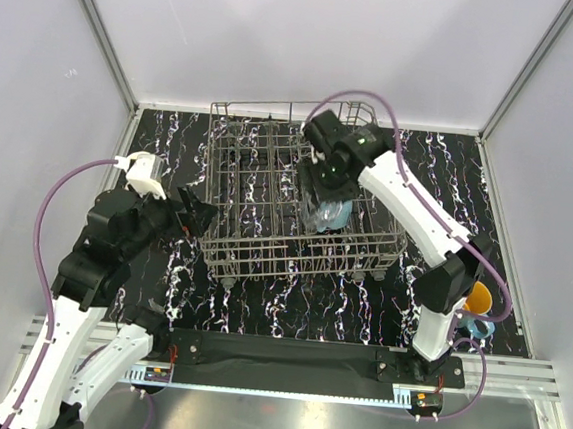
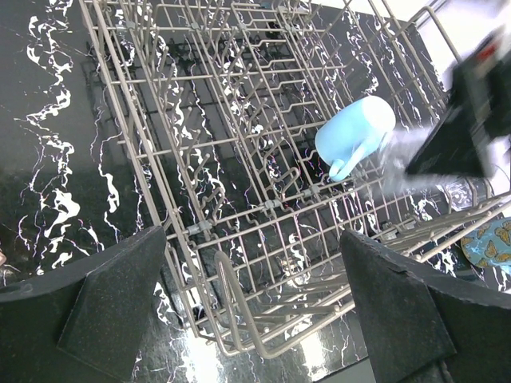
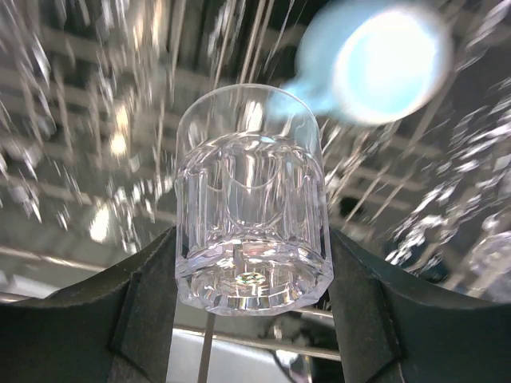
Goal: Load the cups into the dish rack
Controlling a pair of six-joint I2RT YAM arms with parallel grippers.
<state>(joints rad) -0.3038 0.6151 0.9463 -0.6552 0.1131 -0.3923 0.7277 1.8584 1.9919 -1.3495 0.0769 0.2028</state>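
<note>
Clear glass (image 3: 252, 231) clamped in right end effector (image 3: 251, 275), above dish rack (image 1: 292, 260); left end effector (image 2: 255, 297) spread wide, empty

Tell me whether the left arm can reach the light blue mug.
Probably not: the light blue mug sits in the dish rack's right half, and the right fingers, holding a clear glass, crowd it.

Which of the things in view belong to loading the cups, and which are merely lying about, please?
Part of the job:
- dish rack
- blue mug, inside the rack
- clear glass, gripped by the right claw
- mug with orange inside, beside the right arm

Not part of it:
- black marbled table
- purple cables
- left claw, open and empty
</note>
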